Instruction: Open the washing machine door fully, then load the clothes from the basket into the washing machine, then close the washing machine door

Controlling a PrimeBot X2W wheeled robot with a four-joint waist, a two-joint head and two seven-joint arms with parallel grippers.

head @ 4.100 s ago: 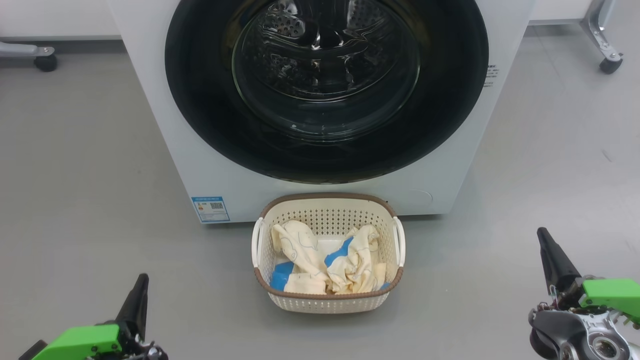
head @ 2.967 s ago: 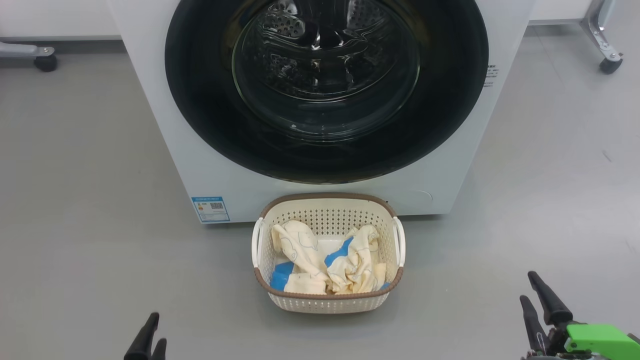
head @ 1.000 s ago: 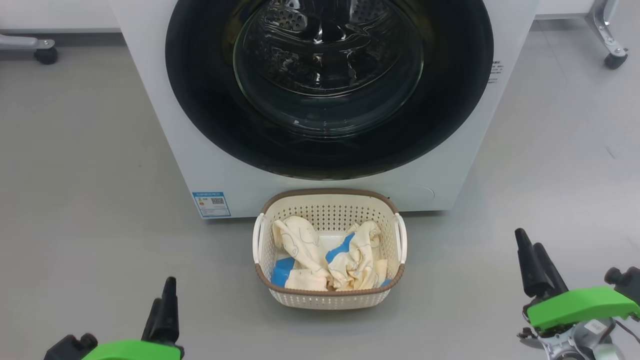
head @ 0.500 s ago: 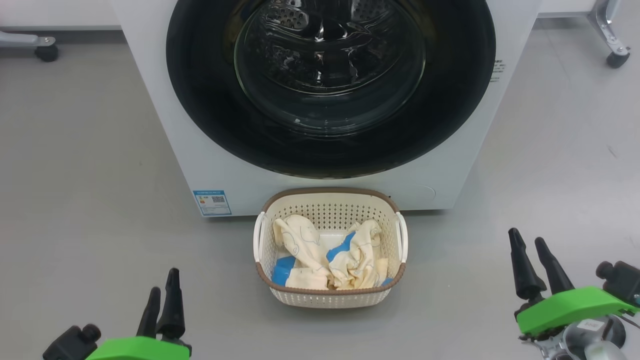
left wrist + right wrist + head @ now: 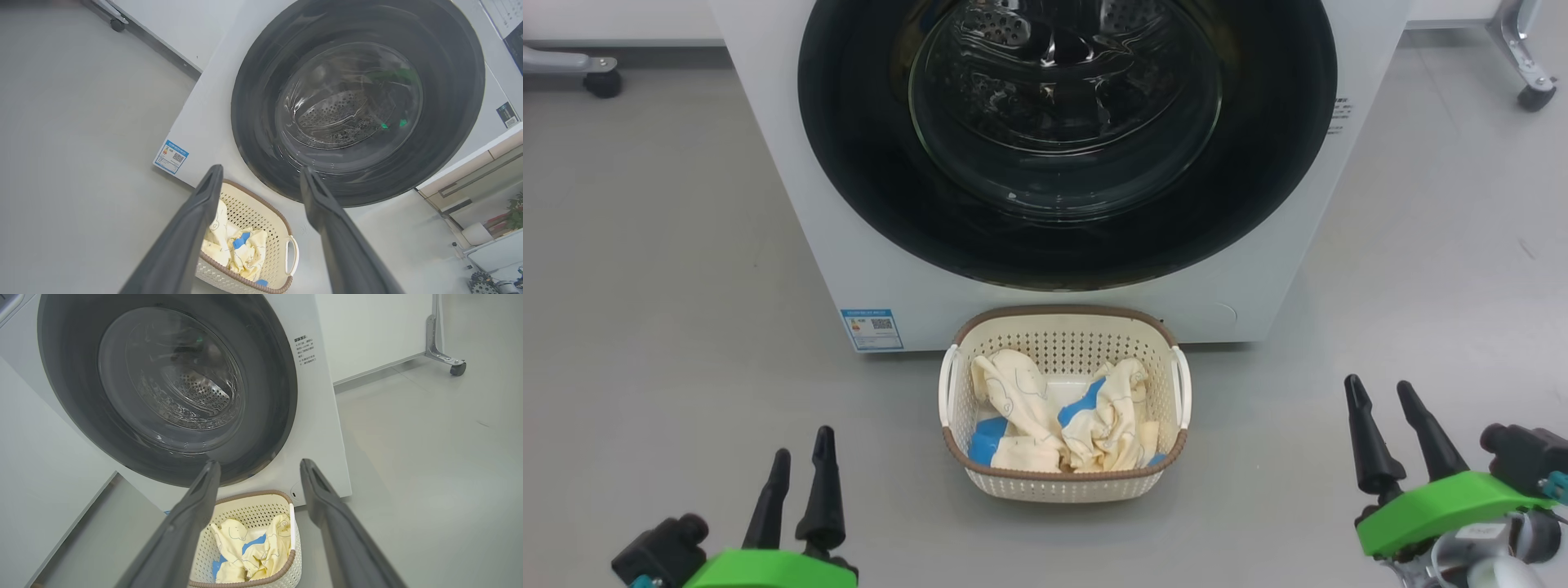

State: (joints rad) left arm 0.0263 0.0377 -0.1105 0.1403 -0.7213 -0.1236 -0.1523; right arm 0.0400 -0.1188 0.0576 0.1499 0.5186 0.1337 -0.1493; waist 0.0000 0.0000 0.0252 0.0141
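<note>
The white washing machine stands ahead with its round black-rimmed door shut flat against the front; the steel drum shows through the glass. On the floor just before it sits the cream perforated basket holding cream-yellow clothes with blue patches. My left gripper is at the lower left, open and empty, well left of the basket. My right gripper is at the lower right, open and empty, right of the basket. Both wrist views look at the door over the basket.
Grey floor spreads on both sides of the machine. A caster leg stands at the far left and a metal caster frame at the far right. A blue sticker marks the machine's lower left corner.
Both grippers turned and opened, each now showing two spread fingers. The head camera has shifted slightly; the basket, clothes and door have not moved.
</note>
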